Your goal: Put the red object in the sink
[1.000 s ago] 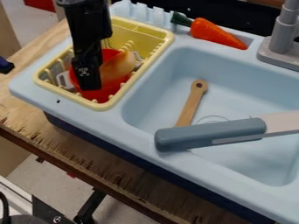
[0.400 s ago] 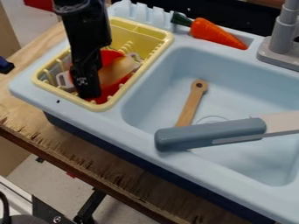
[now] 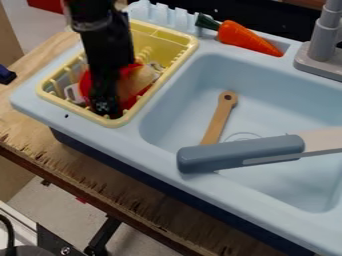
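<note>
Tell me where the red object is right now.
In the camera view, the red object sits in the yellow rack at the left, beside the sink, partly hidden by the gripper.

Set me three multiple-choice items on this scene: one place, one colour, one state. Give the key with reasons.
1. Where is the red object?
A) in the basin
B) in the dish rack
C) on the wooden table

2. What colour is the carrot's leafy top?
A) green
B) white
C) purple

3. How is the gray handle?
A) standing upright
B) snapped in two
C) lying on its side

Key:
1 B: red shows inside the yellow rim.
2 A: dark green joins the orange root.
3 C: its long side stretches over the basin's near edge.
</note>
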